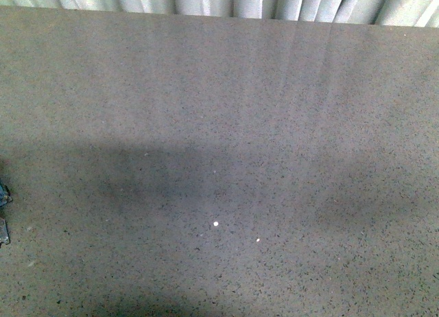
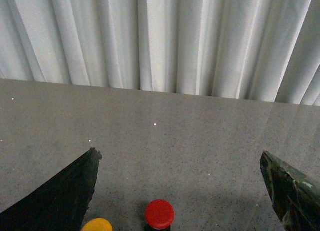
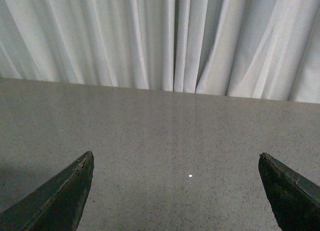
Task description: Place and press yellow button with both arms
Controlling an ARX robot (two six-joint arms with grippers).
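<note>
In the left wrist view only the round yellow cap of the yellow button shows, cut off by the picture's edge, close beside one dark finger. Its base is out of view. My left gripper is open and empty, with the jaws wide apart over the grey table. The yellow cap lies just inside the gap, back from the tips. My right gripper is open and empty over bare table, and no button shows in its view. The front view shows no button.
A red button stands next to the yellow one, between the left jaws. The speckled grey table ends at a white pleated curtain. Small dark bits show at the front view's left edge; I cannot tell what they are.
</note>
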